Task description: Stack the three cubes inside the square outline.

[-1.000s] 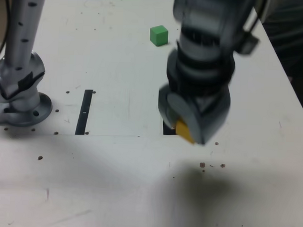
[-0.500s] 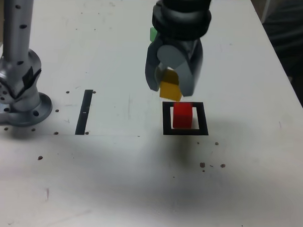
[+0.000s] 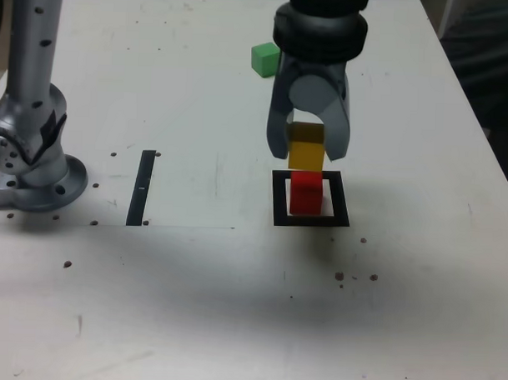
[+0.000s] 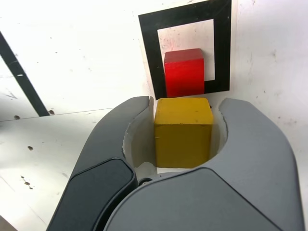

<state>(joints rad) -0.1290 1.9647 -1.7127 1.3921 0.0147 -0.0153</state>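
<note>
Exterior view: claw grips yellow cube squarely, faces level.

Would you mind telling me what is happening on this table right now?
The arm's gripper is shut on the yellow cube and holds it just above the red cube, which sits inside the square outline. The green cube waits at the far side of the table, untouched.
</note>
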